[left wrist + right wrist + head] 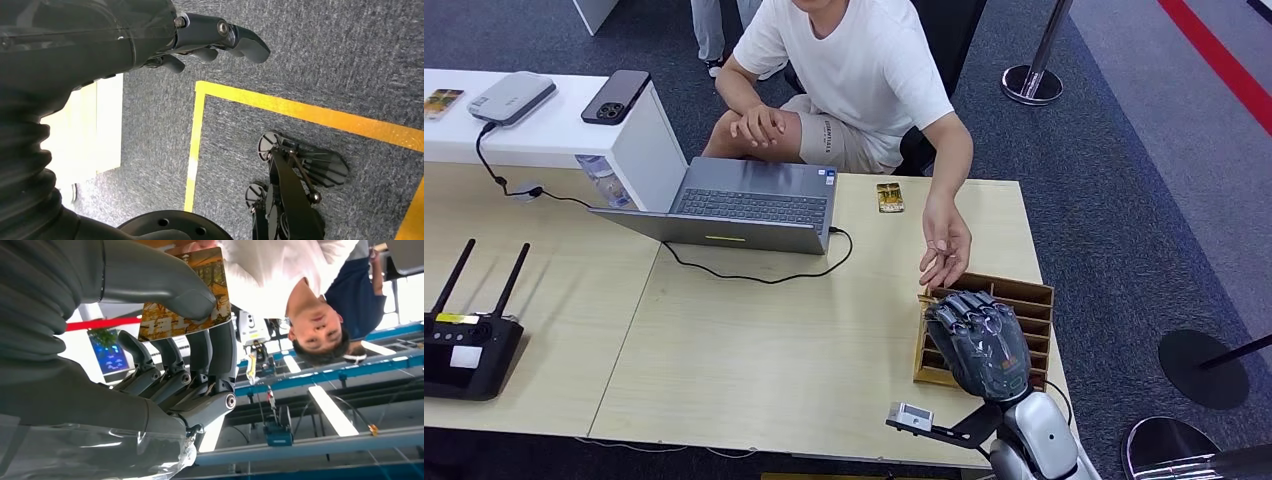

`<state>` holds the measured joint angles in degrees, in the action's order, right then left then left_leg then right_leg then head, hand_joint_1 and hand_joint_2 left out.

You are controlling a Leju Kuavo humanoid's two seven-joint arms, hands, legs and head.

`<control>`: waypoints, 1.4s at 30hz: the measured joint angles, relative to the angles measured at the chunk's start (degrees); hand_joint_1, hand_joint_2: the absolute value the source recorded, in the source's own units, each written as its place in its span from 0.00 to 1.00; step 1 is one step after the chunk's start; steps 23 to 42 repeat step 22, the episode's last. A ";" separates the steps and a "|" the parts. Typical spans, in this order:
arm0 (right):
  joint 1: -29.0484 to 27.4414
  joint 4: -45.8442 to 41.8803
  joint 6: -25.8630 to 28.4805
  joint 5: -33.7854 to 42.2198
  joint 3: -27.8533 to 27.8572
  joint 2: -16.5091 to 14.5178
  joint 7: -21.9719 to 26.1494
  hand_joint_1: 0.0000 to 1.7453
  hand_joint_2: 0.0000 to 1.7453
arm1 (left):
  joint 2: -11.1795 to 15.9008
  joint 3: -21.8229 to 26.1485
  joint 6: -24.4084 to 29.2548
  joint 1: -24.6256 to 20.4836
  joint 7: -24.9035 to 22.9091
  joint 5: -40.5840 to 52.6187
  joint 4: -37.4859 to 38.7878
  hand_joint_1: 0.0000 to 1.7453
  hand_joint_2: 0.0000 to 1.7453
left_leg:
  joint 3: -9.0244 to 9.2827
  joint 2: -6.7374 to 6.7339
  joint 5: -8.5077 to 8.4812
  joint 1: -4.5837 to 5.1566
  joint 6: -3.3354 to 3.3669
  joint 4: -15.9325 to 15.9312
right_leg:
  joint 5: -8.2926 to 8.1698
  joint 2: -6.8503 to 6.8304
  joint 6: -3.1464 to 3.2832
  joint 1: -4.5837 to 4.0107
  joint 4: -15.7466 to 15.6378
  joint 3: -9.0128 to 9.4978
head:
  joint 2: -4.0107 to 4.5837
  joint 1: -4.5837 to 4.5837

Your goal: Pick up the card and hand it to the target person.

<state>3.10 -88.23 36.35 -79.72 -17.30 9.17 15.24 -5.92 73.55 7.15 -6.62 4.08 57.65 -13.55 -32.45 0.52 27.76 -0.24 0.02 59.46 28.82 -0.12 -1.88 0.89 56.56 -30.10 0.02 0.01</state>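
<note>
Head view first: the right hand (980, 340) is raised over the wooden slotted card holder (1034, 300) at the near right corner of the pale wood-grain table (754, 350), back of the hand toward the camera, so you can see just a thin edge of the card from here. The person (854, 70) in the white tee sits at the far side, with one hand (946, 250) stretched out just beyond the robot's fingers, palm sort of open. A second card (890, 197) lies flat on the table near the grey laptop (744, 205). Left wrist view: the left hand (200, 40) hangs over speckled grey carpet with yellow floor tape (197, 130), holding nothing, with the fingers extended and open. Right wrist view: here's the good stuff, the card (185, 310) is pinched between the thick grey thumb (165, 282) and the darker fingers (200, 350); it's a thin, stiff, glossy rectangle with a brown-gold print, and fingertips of the person seem to touch its far edge. So I'd say we're at the handover step. Next move is probably keeping the card steady until the person has a proper hold, then easing the thumb off. Slick card, so it could slip if released early.
</note>
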 joint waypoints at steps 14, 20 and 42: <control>1.62 4.64 2.21 -1.45 -1.11 -0.67 -2.41 0.85 1.00 | 0.00 -0.08 0.00 -0.18 -0.04 1.27 0.00 0.00 1.00 | 0.01 -0.01 0.00 0.00 0.00 0.00 | 0.00 0.01 0.00 0.00 0.00 -0.01 | 0.00 0.01; 2.65 5.28 3.09 -3.33 -0.89 -1.33 -3.48 0.85 1.00 | 0.00 -0.09 0.00 -0.25 -0.10 1.32 0.00 0.00 1.00 | 0.01 -0.01 0.00 0.00 0.00 0.01 | 0.00 0.01 0.00 0.00 0.00 -0.01 | 0.00 0.01; 2.71 5.30 3.10 -3.37 -0.89 -1.50 -3.46 0.85 1.00 | 0.00 -0.10 0.01 -0.25 -0.10 1.32 0.00 0.00 1.00 | 0.01 -0.01 0.00 0.00 0.00 0.01 | 0.00 0.01 0.00 0.00 0.00 -0.01 | 0.00 0.01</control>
